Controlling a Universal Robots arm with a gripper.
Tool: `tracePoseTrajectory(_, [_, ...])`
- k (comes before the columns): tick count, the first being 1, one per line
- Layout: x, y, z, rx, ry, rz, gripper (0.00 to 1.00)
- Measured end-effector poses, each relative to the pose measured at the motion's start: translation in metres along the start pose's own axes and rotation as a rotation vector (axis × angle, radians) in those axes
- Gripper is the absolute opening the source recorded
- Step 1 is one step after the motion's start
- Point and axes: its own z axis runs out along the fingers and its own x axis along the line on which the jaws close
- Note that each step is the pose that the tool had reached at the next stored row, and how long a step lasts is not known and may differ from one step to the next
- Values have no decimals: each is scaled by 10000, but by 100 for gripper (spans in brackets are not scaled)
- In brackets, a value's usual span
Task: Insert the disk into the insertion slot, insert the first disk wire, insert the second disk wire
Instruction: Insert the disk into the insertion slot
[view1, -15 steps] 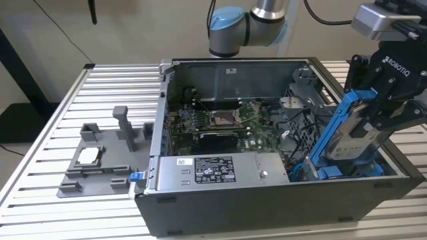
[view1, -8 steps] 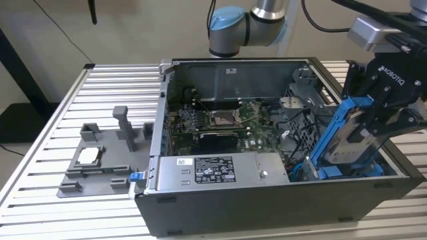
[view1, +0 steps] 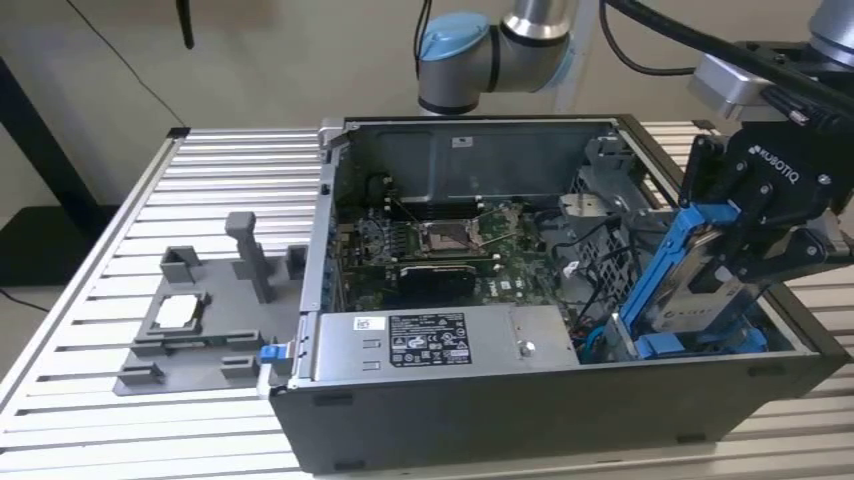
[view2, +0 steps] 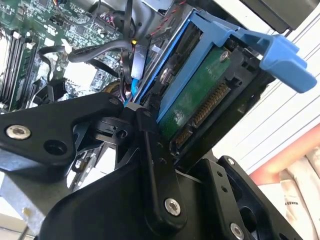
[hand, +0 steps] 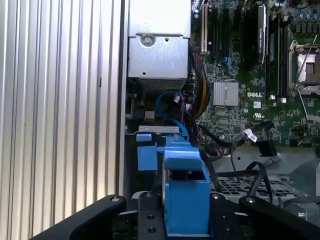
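In the exterior view my gripper (view1: 742, 268) is shut on the disk (view1: 678, 285). The disk is a silver drive in a blue carrier, tilted steeply, with its lower end down in the grey drive cage at the case's front corner on the exterior view's right. The insertion slot (view1: 625, 335) lies at that lower end, mostly hidden by the disk. In the second wrist view the disk (view2: 200, 97) shows its green board and connector between my black fingers (view2: 150, 150). In the first wrist view the carrier's end (hand: 184, 192) sits between them, with perforated cage metal (hand: 239, 187) beside it. A blue wire (hand: 167, 97) and black wires (hand: 252, 136) lie loose nearby.
The open computer case (view1: 534, 410) rests on a slatted metal table (view1: 147, 200). Inside it are the motherboard (view1: 441, 240) and a labelled power supply (view1: 427, 340). A grey fixture (view1: 200, 320) holding a chip stands on the exterior view's left. The arm's base (view1: 481, 50) is behind the case.
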Motion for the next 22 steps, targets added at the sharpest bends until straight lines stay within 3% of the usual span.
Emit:
tracePoseTrajectory(5, [0,-1,2,0,-1,-1,34])
tracePoseTrajectory(7, [0,0,-4,-1,-4,-1,47])
tracePoseTrajectory(11, [0,3,-30,0,-11,1,47])
tracePoseTrajectory(12, [-1,5,-32,4,-59,7,47])
tracePoseTrajectory(15, [-2,8,-32,16,-313,33,47])
tracePoseTrajectory(19, [-3,15,-32,32,-529,77,34])
tracePoseTrajectory(22, [-6,17,-29,42,-759,91,35])
